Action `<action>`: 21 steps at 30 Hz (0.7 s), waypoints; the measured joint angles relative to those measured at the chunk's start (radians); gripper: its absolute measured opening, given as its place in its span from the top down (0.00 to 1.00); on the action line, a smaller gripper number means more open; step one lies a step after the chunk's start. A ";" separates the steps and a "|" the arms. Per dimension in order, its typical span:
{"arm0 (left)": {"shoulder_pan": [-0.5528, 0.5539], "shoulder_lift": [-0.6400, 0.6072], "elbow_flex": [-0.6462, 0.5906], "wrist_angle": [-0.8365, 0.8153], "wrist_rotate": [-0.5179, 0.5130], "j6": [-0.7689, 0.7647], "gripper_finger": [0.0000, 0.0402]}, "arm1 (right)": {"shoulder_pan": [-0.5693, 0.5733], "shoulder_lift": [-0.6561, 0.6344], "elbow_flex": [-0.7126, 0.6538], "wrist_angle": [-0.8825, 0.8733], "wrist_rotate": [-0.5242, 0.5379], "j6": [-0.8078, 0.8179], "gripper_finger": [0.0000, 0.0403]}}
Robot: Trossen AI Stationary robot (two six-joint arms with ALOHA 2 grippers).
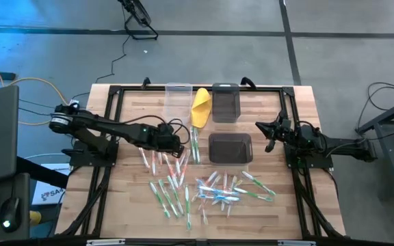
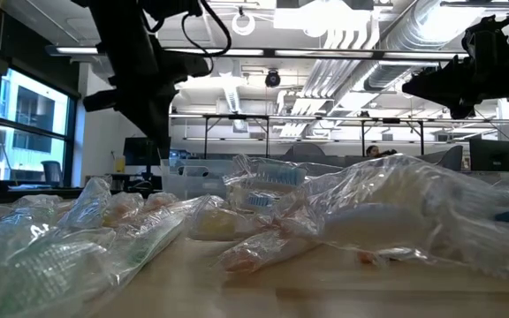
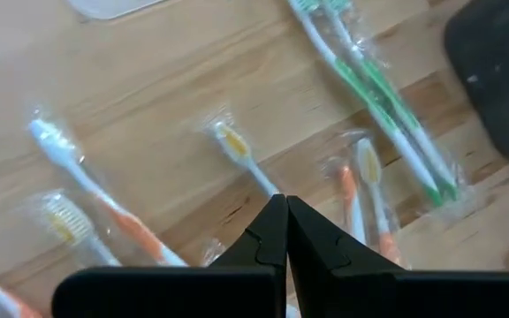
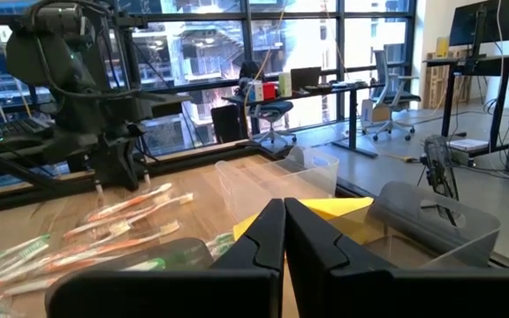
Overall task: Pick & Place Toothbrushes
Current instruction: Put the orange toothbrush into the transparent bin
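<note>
Many wrapped toothbrushes (image 1: 183, 184) lie scattered flat on the wooden table, white with green, orange or blue parts. My left gripper (image 1: 178, 145) is shut and points down over the pile's far-left part. In the left wrist view its fingertips (image 3: 285, 203) stand over the handle of a yellow-headed toothbrush (image 3: 237, 146), between orange ones (image 3: 131, 225) and a green pair (image 3: 378, 97). My right gripper (image 1: 268, 134) is shut (image 4: 284, 205). It hovers right of the bins, clear of everything. My left gripper comes from above with shut fingers over the handle of the yellow-headed toothbrush (image 3: 263, 184). The fingertips hide the spot, but they are too high to touch it. The toothbrush lies flat on the table.
A clear bin (image 1: 178, 102) and a dark bin (image 1: 226, 102) stand at the far edge, with a yellow folded object (image 1: 202, 106) between them. A second dark bin (image 1: 230, 148) sits nearer, just right of the left gripper. Bare wood shows along the table's left and right sides.
</note>
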 joint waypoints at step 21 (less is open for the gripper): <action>0.000 0.104 -0.001 0.054 0.045 -0.142 0.40 | 0.000 0.001 0.000 -0.006 0.000 -0.007 0.99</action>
